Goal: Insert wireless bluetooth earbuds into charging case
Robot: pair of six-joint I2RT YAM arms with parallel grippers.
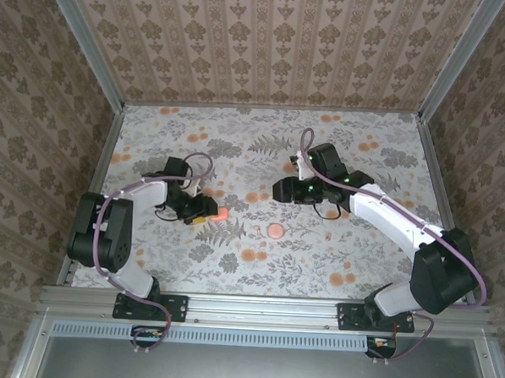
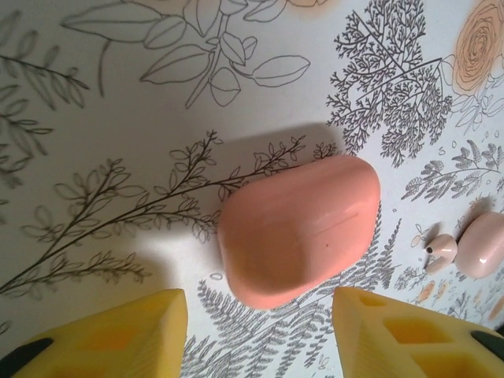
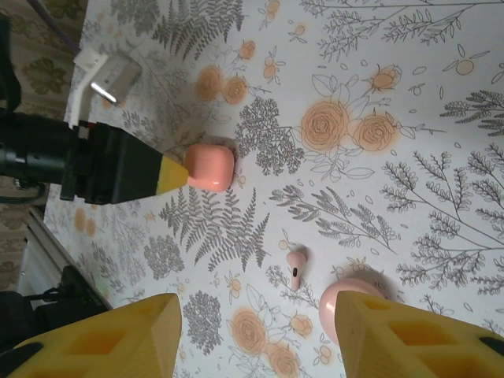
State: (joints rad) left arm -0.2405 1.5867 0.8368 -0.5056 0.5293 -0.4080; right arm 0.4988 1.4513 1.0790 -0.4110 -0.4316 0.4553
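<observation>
Fingers [image 2: 118,339] of the left gripper [image 2: 258,335] are spread apart with nothing held between them. The charging case [image 2: 295,228] is seen lying on the flowered counter [image 2: 118,157] just beyond their yellow tips, and it appears closed. To the right of the case, one earbud [image 2: 441,252] is found on the counter, just beside a round pink disc [image 2: 482,240]; the two do not touch. From the right wrist, the right gripper [image 3: 256,315] is shown raised above the counter, its fingers likewise released and empty, with the earbud and the disc below them. In the top view the case is placed left of centre, well apart from the right gripper.
</observation>
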